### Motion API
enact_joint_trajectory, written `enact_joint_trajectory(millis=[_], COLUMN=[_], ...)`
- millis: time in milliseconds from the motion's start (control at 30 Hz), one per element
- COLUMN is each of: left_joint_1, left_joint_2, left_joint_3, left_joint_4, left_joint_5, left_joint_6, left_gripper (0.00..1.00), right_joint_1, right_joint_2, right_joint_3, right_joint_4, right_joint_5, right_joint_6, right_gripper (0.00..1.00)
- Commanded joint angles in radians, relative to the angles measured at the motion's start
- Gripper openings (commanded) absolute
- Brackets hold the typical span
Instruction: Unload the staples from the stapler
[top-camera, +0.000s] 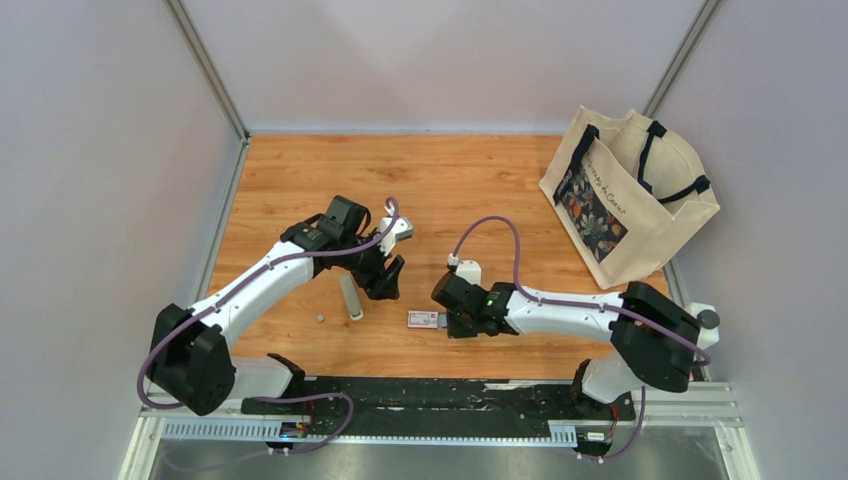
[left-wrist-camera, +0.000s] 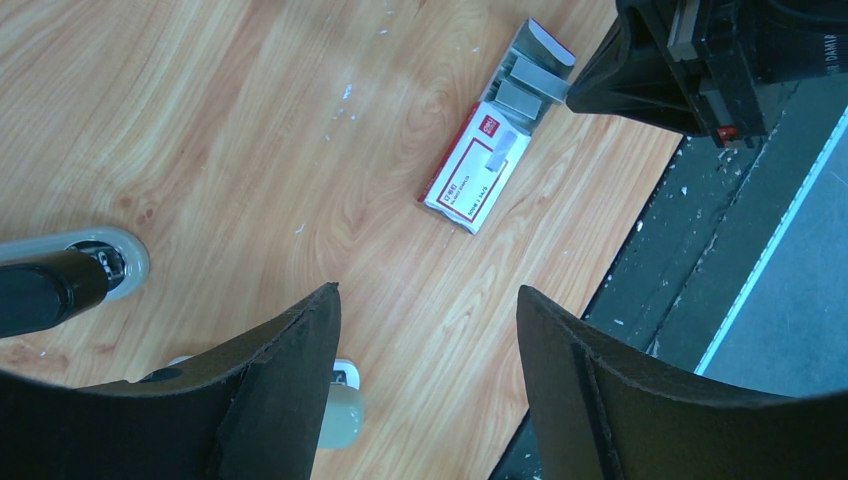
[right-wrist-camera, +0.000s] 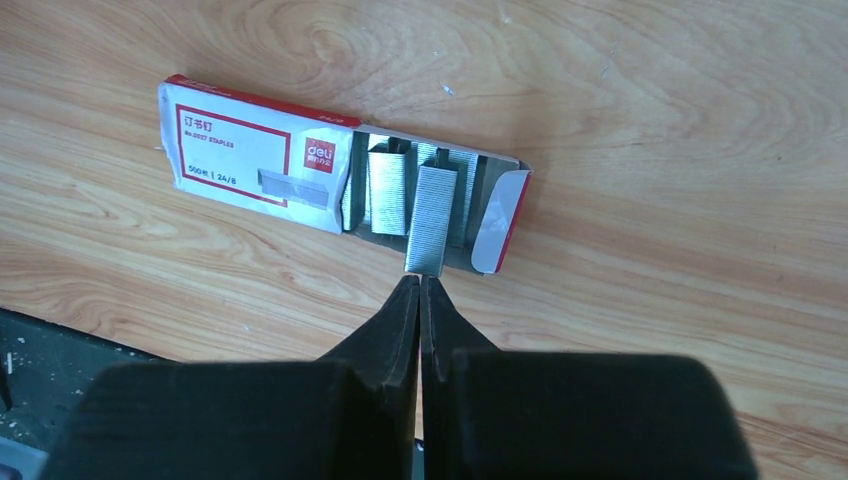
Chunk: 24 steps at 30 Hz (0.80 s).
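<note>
**Item: staples** (right-wrist-camera: 430, 215). Thin grey metal strips, several of them laid side by side in the pulled-out tray of a red-and-white staple box (right-wrist-camera: 250, 160). The box lies flat on the wooden worktop (top-camera: 480, 190), near its front edge and between the two arms. One strip is seen to overhang the tray's near edge. A tiny grey bit (top-camera: 319, 317), possibly a loose staple, lies near the stapler (top-camera: 351, 297).

**Handling (judged).** Very light and stiff along the strip. The glued joints are brittle, so a strip is likely to snap or shed if bent or squeezed hard. The metal is smooth and slips easily. Hold is best taken across the two long sides near mid-length, with light pressure; an end pinch is expected to let the strip pivot.

**Right gripper** (right-wrist-camera: 420, 285). The fingers are pressed together, with the tip meeting the near end of the overhanging strip. Whether that strip is actually pinched cannot be told.

**Left gripper** (left-wrist-camera: 430, 300). The fingers are spread apart with nothing between them, just beside the stapler.

**Also present.** A canvas tote bag (top-camera: 630, 195) stands at the far right.
</note>
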<state>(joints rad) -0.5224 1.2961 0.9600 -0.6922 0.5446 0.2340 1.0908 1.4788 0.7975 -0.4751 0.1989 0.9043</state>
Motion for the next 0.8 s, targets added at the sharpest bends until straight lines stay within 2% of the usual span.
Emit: enact_joint_trajectory(millis=[0,767], left_joint_1=[-0.004,-0.005], left_joint_2=[-0.027,-0.017], left_joint_3=[0.023,0.02], left_joint_4=[-0.003,-0.01], left_joint_5=[0.025,0.04], left_joint_6=[0.025,0.041], left_gripper=[0.73,0.74], right_joint_1=[-0.012,-0.035], right_joint_2=[0.028,0.032], right_joint_3=[0.035,0.065], right_joint_4=[0.018,0.023], right_joint_5=[0.011,-0.004], right_joint_6=[-0.01,-0.065], right_gripper=[0.04,0.04])
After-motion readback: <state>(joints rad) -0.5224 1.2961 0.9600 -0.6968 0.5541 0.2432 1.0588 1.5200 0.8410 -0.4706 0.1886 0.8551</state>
